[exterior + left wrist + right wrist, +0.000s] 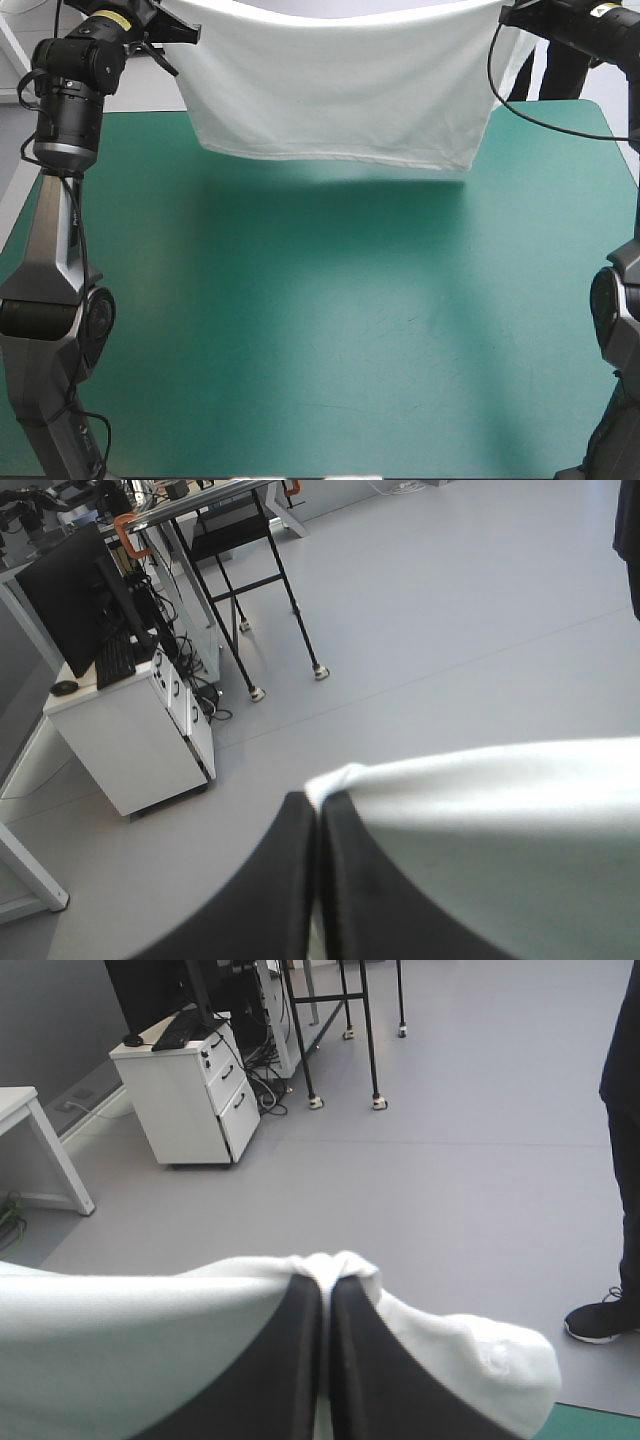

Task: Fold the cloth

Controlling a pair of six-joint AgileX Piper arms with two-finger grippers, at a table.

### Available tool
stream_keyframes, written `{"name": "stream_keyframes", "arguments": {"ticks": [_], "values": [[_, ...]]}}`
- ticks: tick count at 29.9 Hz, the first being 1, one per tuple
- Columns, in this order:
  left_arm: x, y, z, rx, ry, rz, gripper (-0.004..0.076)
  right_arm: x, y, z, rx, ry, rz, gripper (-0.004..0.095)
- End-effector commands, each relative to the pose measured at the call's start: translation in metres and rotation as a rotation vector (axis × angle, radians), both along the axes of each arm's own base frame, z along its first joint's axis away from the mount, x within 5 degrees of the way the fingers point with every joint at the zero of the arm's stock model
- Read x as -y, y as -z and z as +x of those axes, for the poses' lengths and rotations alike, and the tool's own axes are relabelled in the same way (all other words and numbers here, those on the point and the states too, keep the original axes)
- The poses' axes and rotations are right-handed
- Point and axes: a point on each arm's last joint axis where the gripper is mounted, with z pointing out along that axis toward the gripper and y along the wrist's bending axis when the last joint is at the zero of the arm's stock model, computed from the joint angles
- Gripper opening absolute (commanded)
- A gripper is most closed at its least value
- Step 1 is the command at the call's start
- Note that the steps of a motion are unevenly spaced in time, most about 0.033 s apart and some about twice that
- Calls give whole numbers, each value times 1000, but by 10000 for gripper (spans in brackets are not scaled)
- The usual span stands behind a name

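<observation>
Currently both arms are raised at the far side of the table. Left claw: fingers pressed all but together in a pointed arch, pinching a top edge of the T-shirt; a small white tuft of fabric stands up at the fingertips, and the rest of the sheet falls away to one side of the claw. Right claw: same condition, fingers nearly closed on the fabric, a white fold bunched over the tips and cloth lying on both sides of them. From above, the T-shirt hangs as a broad white sheet stretched between my two claws, its upper edge sagging slightly in the middle and its lower hem roughly level. The hem hangs clear of the table, over its far part, with a dark band of shadow on the teal-green cover beneath it. Both wrist cameras look out level past the table: grey floor and a white drawer cabinet farther off.
</observation>
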Motion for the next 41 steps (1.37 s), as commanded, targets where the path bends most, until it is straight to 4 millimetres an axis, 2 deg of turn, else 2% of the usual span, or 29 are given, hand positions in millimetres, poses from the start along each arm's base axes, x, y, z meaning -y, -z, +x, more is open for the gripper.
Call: {"name": "stream_keyframes", "arguments": {"ticks": [1,4,9,11,17,23,26,34,41], "values": [[-3,-42,-22,195,2,-21,-9,3,-40,-22,168,22,26,-15],[-3,-31,-19,100,-1,-10,-9,7,-29,-19,98,11,0,-15],[0,16,-10,-283,7,-15,-9,9,-5,-17,-88,-41,-75,-15],[3,35,-8,-430,19,-24,-9,8,14,-16,-216,-76,-97,-15],[7,57,-14,-632,42,-58,-9,10,73,-13,-463,-116,-81,-15],[5,68,-31,-727,41,-54,-9,8,112,-33,-651,-155,-103,-15],[6,83,-46,-815,61,-71,-9,7,118,-46,-701,-165,-105,-15],[1,120,-94,-1000,48,-50,-9,0,111,-93,-744,-166,-129,-15],[1,143,-118,-1096,72,-69,-9,-3,140,-130,-846,-151,-140,-15]]}}
